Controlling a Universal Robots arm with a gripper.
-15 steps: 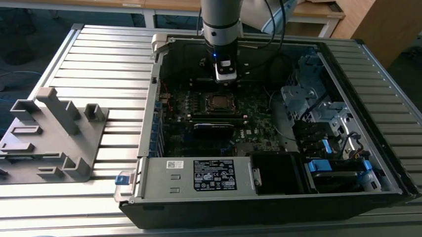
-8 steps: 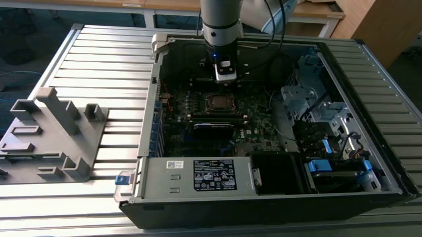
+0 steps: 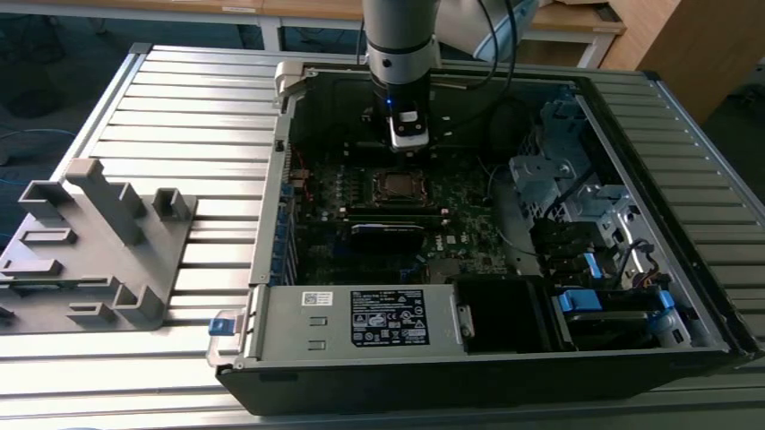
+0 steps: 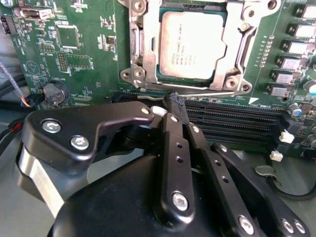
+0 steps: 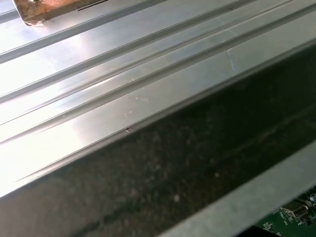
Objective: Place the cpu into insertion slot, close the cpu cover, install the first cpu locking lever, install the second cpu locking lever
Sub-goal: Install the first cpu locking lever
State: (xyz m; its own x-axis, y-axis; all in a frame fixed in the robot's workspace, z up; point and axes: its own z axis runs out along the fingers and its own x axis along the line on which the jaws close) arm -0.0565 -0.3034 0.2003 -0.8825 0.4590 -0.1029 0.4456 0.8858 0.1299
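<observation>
Across the ribbed metal worktop point(image 3: 143, 98) lies an open computer case point(image 3: 478, 376) on its side, filling the middle and the exterior view's right. A grey plastic fixture point(image 3: 96, 242) stands near the worktop's edge on the exterior view's left. Inside the case the green motherboard point(image 4: 89, 74) lies flat beside the labelled power supply point(image 3: 358, 318), and the arm point(image 3: 400, 45) reaches down over the board's half away from that supply. The gripper point(image 4: 175, 101) hangs close above the board, its two black fingers point(image 4: 170, 148) pressed together at the tips with nothing between them, over the long black memory slots point(image 4: 237, 121) and just beside the socket. The cpu cover point(image 4: 144, 49) lies flat, its silver frame round the chip. The cpu point(image 4: 192, 44) sits in the insertion slot point(image 4: 195, 7) near the board's middle, its dull silver top showing through the cover's window. A thin metal lever point(image 4: 197, 89) runs along the cover's edge nearest the gripper; whether it is latched I cannot tell
</observation>
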